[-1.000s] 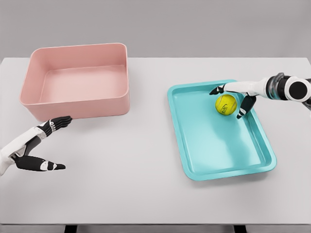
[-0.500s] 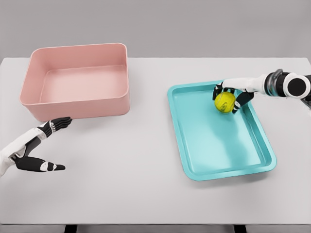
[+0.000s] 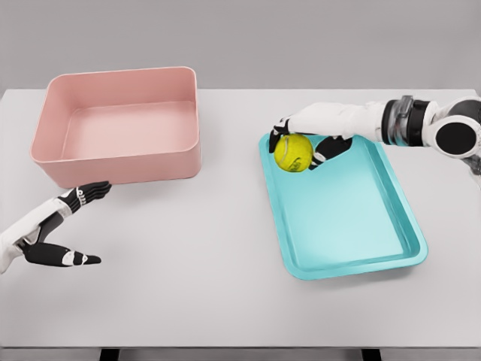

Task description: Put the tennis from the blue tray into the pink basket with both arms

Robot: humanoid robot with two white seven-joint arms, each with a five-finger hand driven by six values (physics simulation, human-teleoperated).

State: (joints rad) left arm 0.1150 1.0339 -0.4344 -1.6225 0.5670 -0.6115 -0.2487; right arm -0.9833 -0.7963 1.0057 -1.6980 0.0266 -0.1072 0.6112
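Head view: right hand (image 3: 301,135) grips tennis ball (image 3: 293,153) (above blue tray (image 3: 353,226)).

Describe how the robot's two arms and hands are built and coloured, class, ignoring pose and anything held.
Both arms have smooth white shells. The right hand and left hand have white backs and black fingers with pale bands near the tips. The right forearm carries a grey ringed wrist collar and a round black joint cap.

White table (image 3: 225,301) with straight front edge, plain grey wall (image 3: 240,37) behind, soft even light
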